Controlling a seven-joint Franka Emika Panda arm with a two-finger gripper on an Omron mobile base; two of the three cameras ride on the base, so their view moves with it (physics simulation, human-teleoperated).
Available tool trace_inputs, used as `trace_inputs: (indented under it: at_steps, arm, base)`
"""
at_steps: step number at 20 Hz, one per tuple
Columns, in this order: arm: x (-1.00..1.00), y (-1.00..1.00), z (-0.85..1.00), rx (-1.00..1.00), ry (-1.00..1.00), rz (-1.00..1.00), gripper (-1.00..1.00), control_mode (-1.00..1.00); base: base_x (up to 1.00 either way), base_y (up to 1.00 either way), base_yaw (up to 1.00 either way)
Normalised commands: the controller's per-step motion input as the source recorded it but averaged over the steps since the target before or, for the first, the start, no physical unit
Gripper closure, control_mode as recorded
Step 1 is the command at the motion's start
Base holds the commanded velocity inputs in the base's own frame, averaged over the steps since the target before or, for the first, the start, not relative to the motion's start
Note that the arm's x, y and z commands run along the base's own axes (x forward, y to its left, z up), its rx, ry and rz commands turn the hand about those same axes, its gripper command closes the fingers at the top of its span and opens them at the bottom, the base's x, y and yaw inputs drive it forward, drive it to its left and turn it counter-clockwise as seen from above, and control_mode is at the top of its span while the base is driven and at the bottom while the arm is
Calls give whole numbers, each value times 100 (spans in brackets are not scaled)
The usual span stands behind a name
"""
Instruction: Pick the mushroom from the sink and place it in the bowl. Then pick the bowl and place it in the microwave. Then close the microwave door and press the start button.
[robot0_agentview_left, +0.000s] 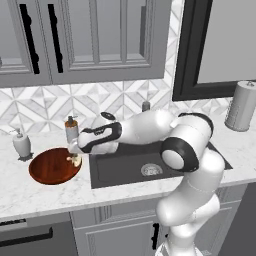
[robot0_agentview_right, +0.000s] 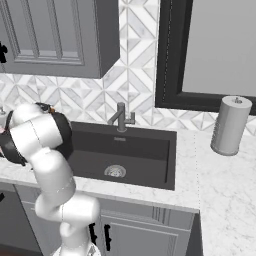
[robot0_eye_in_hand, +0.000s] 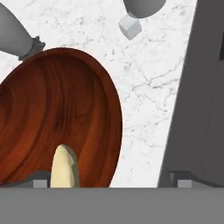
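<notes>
The reddish-brown wooden bowl (robot0_agentview_left: 50, 167) (robot0_eye_in_hand: 57, 118) sits on the marble counter left of the dark sink (robot0_agentview_left: 125, 170) (robot0_agentview_right: 125, 150). The cream mushroom (robot0_agentview_left: 75, 161) (robot0_eye_in_hand: 64, 168) lies inside the bowl near its right rim. My gripper (robot0_agentview_left: 75, 154) (robot0_eye_in_hand: 111, 183) hovers over that rim, open. Its fingertips (robot0_eye_in_hand: 40, 183) stand far apart, one beside the mushroom and the other out over the counter, and neither clasps it. The sink basin holds just its round drain (robot0_agentview_left: 151, 169). The microwave is out of view.
Two soap dispensers (robot0_agentview_left: 21, 144) (robot0_agentview_left: 72, 129) stand behind the bowl. The faucet (robot0_agentview_right: 121, 117) rises at the sink's back edge. A paper towel roll (robot0_agentview_left: 241, 106) (robot0_agentview_right: 229, 125) stands on the right counter below a dark-framed window. Grey cabinets hang overhead.
</notes>
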Motion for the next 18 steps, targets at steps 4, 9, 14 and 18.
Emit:
trace_inputs:
  at_steps: [4, 9, 14, 18]
  arm:
    - [49, 38, -41, 0, 1, -9, -100, -100]
    - [29, 45, -40, -1, 0, -9, -100, -100]
    - [1, 28, -35, 0, 3, -3, -100, -100]
    - [0, 9, -11, 2, 14, 0, -100, -100]
  base:
    - [0, 0, 0]
    - [0, 0, 0]
    - [0, 0, 0]
    - [0, 0, 0]
